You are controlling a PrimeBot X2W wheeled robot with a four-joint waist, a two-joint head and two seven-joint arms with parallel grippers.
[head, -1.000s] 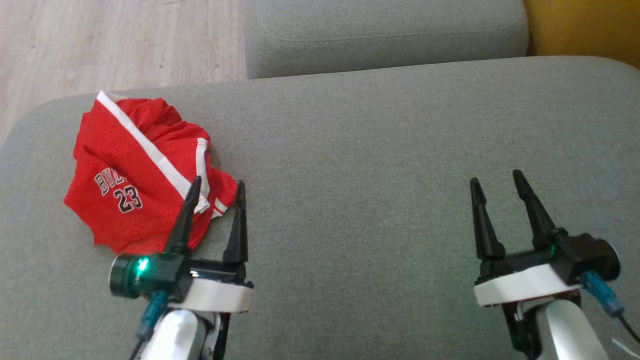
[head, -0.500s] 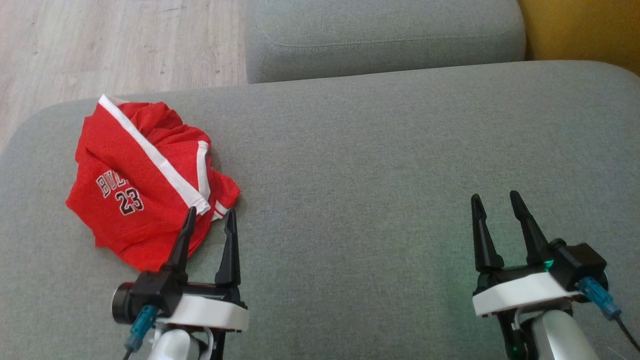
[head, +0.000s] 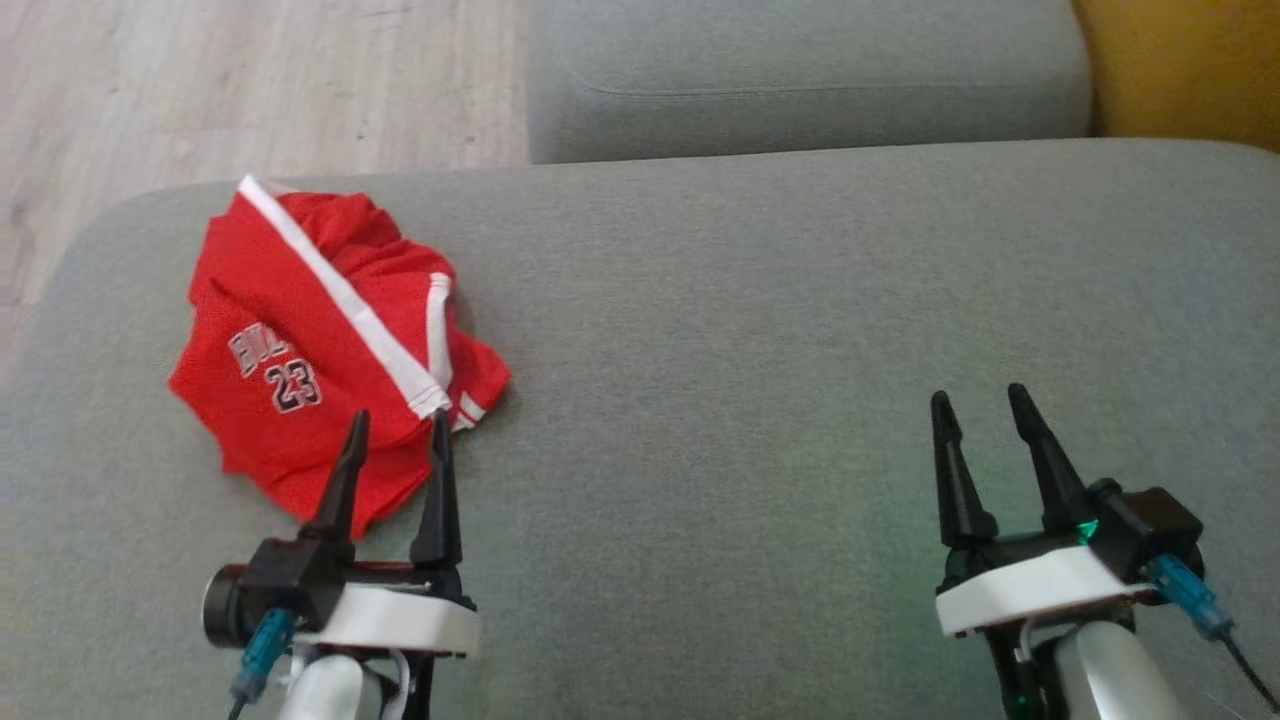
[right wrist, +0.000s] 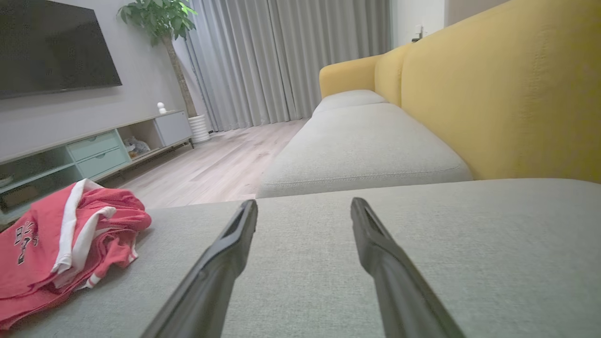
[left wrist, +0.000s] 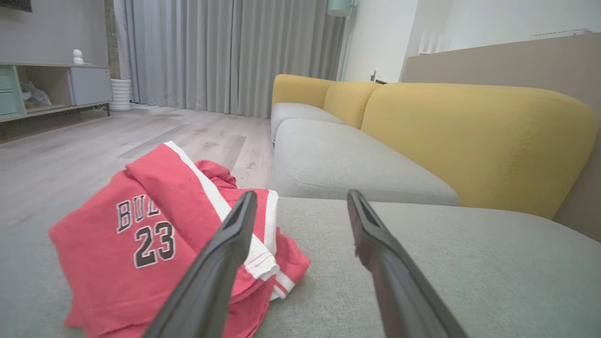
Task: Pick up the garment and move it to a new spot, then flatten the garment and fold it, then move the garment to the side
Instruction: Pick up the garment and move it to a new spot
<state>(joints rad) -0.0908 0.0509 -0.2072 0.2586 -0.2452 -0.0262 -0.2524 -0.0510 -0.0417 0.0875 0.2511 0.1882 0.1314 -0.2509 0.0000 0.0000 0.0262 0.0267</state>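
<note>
Little changed: left tool point(head: 398, 418) apparently drew back.

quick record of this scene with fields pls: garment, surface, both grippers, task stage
garment: red garment, crumpled, number 23 showing
surface: grey sofa cushion, garment near its left end
left gripper: open, at the garment's near edge, not gripping it
right gripper: open, over bare cushion, well apart from the garment
task stage: garment not yet picked up
</note>
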